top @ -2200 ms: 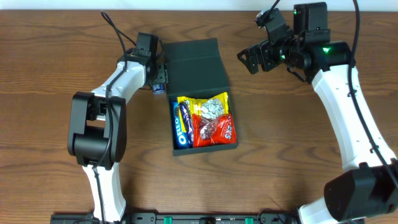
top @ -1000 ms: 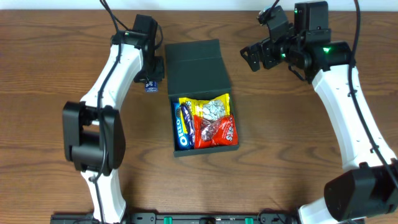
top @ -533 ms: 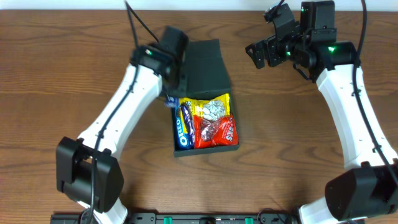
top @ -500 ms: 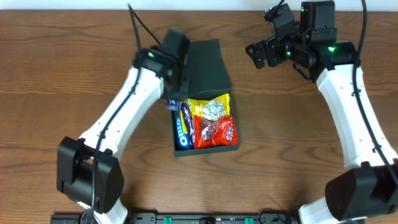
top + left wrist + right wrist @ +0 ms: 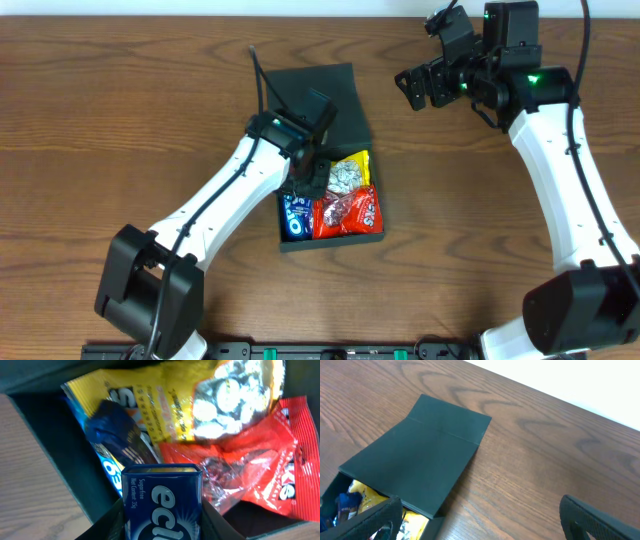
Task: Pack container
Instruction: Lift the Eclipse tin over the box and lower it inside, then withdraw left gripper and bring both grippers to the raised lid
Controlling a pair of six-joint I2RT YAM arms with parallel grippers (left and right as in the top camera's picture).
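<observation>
Clenching a blue Eclipse tin (image 5: 162, 505) over the open container (image 5: 332, 241) mid-table, the left gripper (image 5: 306, 188) appears set to add it to the Oreo packet (image 5: 109, 467), yellow bag (image 5: 350, 168) and red bag (image 5: 350, 210) inside, the right gripper (image 5: 413, 88) hanging spread far right, lid (image 5: 322, 100) unshut.

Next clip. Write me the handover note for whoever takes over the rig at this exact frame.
Left gripper: shut on a blue gum pack, held over the left side of the open box.
Right gripper: open, empty, hovering over the table to the right of the lid.
Done: lid folded back; yellow packet, red packet and blue cookie packet lie inside the box.
Left: release the gum pack into the box, then probably close the lid.
</observation>
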